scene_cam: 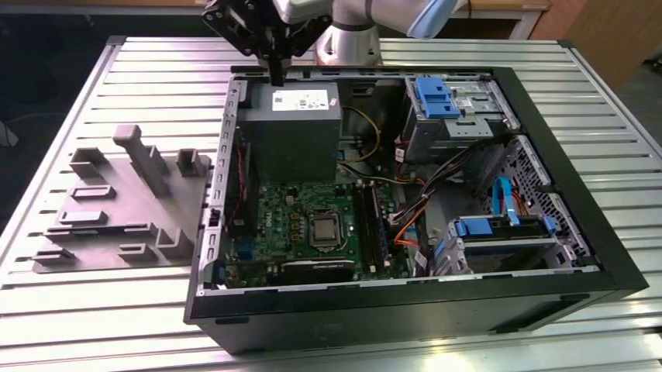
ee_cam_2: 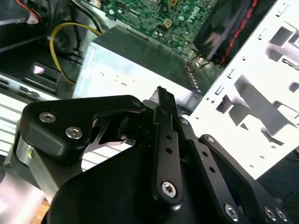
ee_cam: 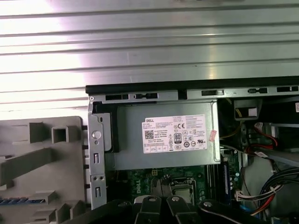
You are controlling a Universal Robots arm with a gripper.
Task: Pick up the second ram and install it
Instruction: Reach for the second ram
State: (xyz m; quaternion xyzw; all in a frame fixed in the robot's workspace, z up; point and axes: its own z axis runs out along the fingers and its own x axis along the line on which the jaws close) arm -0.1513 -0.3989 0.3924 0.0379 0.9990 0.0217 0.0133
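Note:
My gripper point(scene_cam: 277, 77) hangs shut with nothing between its fingers, just above the far edge of the grey power-supply box point(scene_cam: 293, 116) inside the open computer case point(scene_cam: 414, 306). In both wrist views the fingertips point(ee_cam_2: 161, 95) point(ee_cam: 150, 205) sit pressed close together. A thin bluish strip, which looks like the second ram point(ee_cam: 18, 201), lies in the grey holder block point(ee_cam: 44, 158), well away from the gripper. That holder block point(scene_cam: 124, 205) lies at the exterior view's left of the case. On the green motherboard point(scene_cam: 300, 217), one bluish stick point(scene_cam: 390, 232) stands in the long slots.
The case lies open on a slatted metal table point(scene_cam: 124, 77). Drive cages with blue clips point(scene_cam: 435, 97) point(scene_cam: 486, 226) and loose cables point(scene_cam: 408, 209) fill the case's side at the exterior view's right. The arm's base point(scene_cam: 346, 43) stands behind the case.

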